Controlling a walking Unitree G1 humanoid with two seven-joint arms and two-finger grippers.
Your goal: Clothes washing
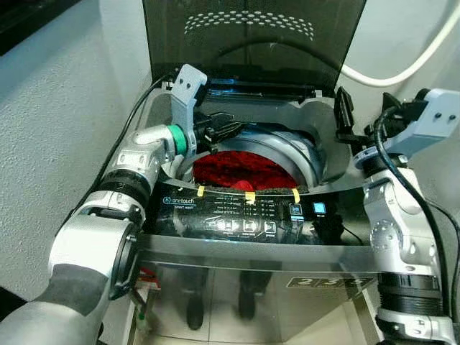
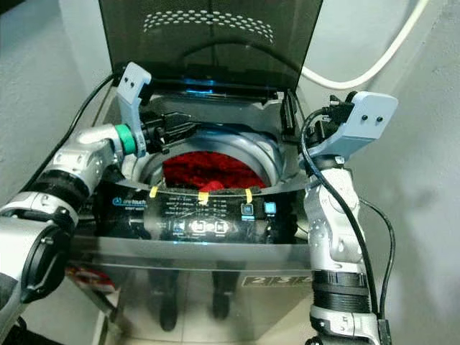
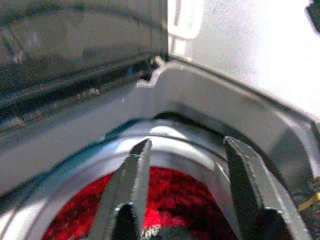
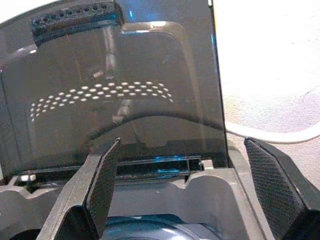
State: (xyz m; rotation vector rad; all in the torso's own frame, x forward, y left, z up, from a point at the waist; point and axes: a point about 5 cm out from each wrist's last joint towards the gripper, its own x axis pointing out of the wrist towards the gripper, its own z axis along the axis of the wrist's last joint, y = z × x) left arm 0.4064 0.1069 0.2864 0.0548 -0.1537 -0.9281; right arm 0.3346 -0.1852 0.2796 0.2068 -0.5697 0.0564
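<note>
We're looking down into the top-loading washing machine (image 1: 251, 248), its dark tinted lid (image 1: 251, 32) standing upright at the back. Inside the drum (image 1: 305, 154) lies the red clothing (image 1: 241, 169), bunched toward the front, just behind the control panel (image 1: 244, 215) with its strips of yellow tape. Our left hand (image 1: 223, 129) reaches in over the drum's left rim, above the red fabric; in its wrist view the two black fingers (image 3: 132, 175) stand parted with nothing between them. Our right hand (image 1: 343, 115) is up at the machine's right rear corner, pointing toward the lid, its fingers (image 4: 102, 185) spread wide and empty too. A white hose (image 1: 402, 68) curves along the wall behind the machine.
</note>
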